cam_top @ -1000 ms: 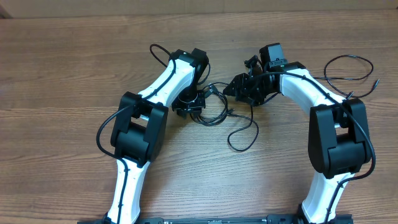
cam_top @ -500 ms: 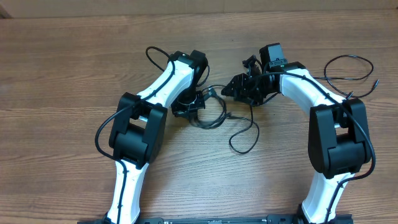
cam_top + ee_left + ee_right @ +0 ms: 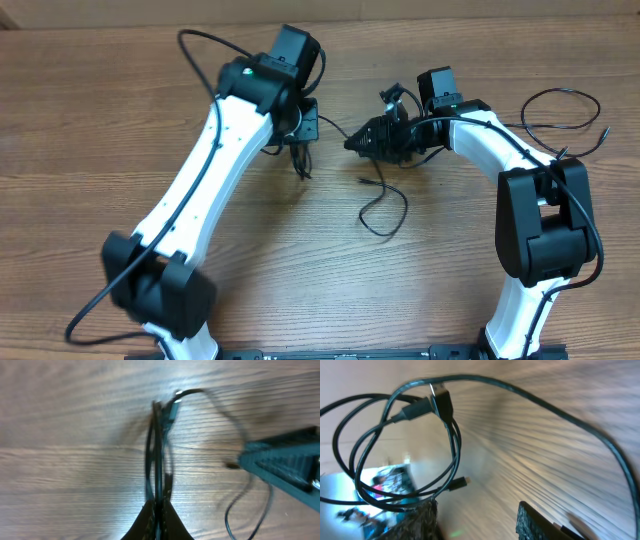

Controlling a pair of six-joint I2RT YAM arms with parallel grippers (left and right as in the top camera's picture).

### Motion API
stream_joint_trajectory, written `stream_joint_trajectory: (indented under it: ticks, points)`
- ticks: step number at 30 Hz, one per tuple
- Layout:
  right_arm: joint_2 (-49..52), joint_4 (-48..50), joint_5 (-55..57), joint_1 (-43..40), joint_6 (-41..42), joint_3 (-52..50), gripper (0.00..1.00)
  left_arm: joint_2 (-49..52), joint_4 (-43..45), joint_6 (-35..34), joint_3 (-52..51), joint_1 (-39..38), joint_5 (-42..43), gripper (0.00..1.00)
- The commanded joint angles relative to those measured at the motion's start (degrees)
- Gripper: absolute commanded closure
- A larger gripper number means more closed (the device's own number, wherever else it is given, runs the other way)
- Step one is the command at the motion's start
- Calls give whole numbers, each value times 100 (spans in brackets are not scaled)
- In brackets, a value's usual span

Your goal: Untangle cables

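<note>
- And the left claw is pinched tight on the cables, with several thin black strands running straight out from its tips to a plug with a silvery glint.
- It's held over the far side of the table, the left arm stretched out long.
- A strand crosses to the right claw, close by.
- Its fingers stand apart, bare wood showing between them. Loops brush one finger; whether they are hooked on it I cannot tell.
- One loose loop lies on the table, nearer the robot's base than the right claw.
</note>
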Motion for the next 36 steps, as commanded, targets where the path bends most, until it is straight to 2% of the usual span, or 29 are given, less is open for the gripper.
stream_joint_trajectory:
  ticks: [1,2,4,5,6,7,8,9,10,11,15,19,22,27,32,36]
  points:
    - [-232,382,-1266,-17,-76,-13,49,-136,33,754,63,-15,-428,96]
    - [-232,533,-1384,-17,-72,-13,49,-131,39,686,63,-17,-601,96]
    - [-232,787,-1626,-17,-15,-13,49,-136,-7,581,66,-22,33,96]
    - [-232,841,-1757,-17,-2,-13,49,-157,0,811,66,-33,446,96]
    - [-232,841,-1805,-17,-4,-13,49,-157,48,1038,63,-48,420,96]
    - [-232,841,-1792,-17,-4,-13,50,-140,168,1091,44,-50,-81,96]
    - [-232,870,-1788,-17,20,-13,49,-85,240,835,31,-44,-693,96]
    - [-232,925,-1786,-17,203,-13,50,-76,227,612,61,-33,-669,96]
    - [-232,964,-1797,-17,507,-13,53,-83,212,614,92,-26,-210,96]
    - [-232,990,-1832,-17,776,-13,57,-120,251,964,105,-46,415,96]
    - [-232,1064,-1864,44,1202,-13,65,-68,704,1093,98,-4,426,96]
    - [-232,1071,-1862,188,1604,-13,65,-52,896,1993,98,299,2157,96]
    - [-232,1097,-1860,321,1635,-13,56,22,872,2511,96,490,3263,96]
    - [-229,1191,-1504,498,2107,-13,51,107,702,2673,94,498,3488,96]
    - [-232,1910,-1403,629,2959,-13,51,114,562,2708,94,498,3578,96]
    - [-229,2212,-997,750,3357,-13,52,114,461,2710,94,498,4054,96]
